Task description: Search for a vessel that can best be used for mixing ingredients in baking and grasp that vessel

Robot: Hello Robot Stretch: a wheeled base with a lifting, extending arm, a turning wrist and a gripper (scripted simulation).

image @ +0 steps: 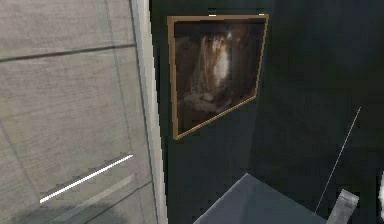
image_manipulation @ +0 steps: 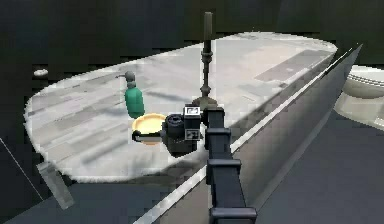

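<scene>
In the arm side view a shallow yellow bowl (image_manipulation: 148,125) lies on a long grey marbled countertop (image_manipulation: 90,120). The dark arm rises from the bottom edge and ends at two white marked squares. Just left of them sits my gripper (image_manipulation: 167,138), right at the bowl's near right rim. Whether it touches the bowl or holds anything I cannot tell, since the bowl rests on the countertop behind the fingers.
A green pump bottle (image_manipulation: 133,97) stands just behind the bowl, and a tall dark candlestick (image_manipulation: 206,60) to its right. A white toilet (image_manipulation: 362,92) is at the right edge. The forward view has a framed picture (image: 218,72) on a dark wall and a pale panel with a white bar (image: 87,178).
</scene>
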